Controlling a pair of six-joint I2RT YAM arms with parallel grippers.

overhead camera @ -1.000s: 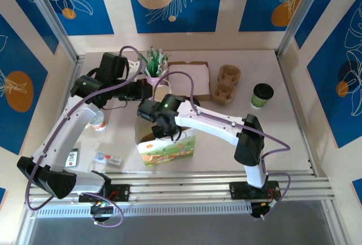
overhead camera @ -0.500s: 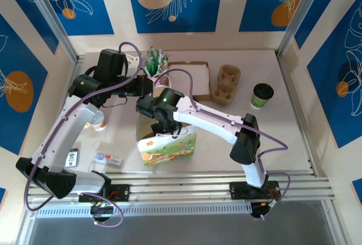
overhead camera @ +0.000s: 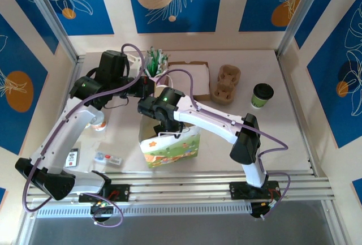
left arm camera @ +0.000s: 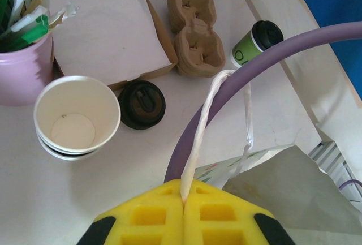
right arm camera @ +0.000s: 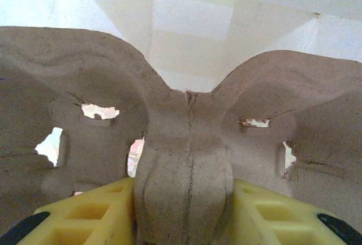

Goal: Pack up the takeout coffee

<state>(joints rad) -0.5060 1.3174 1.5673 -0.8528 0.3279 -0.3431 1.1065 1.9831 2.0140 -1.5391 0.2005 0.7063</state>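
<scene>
While pinching bag handle (left arm camera: pixel 247 109) in left gripper (left arm camera: pixel 184 200) and cup carrier (right arm camera: pixel 186 120) in right gripper (right arm camera: pixel 186 200), treat takeout coffee (overhead camera: pixel 262 95) as light, crushable, spillable; grasp mid-wall, upright.

The takeout coffee (overhead camera: pixel 262 95) stands upright at the right of my overhead frame, a little above mid-height, on the pale table (overhead camera: pixel 283 137). It is a small green paper cup with a round black lid seated on top. In my left wrist view it sits upper right, a dark round mark on its side.
</scene>
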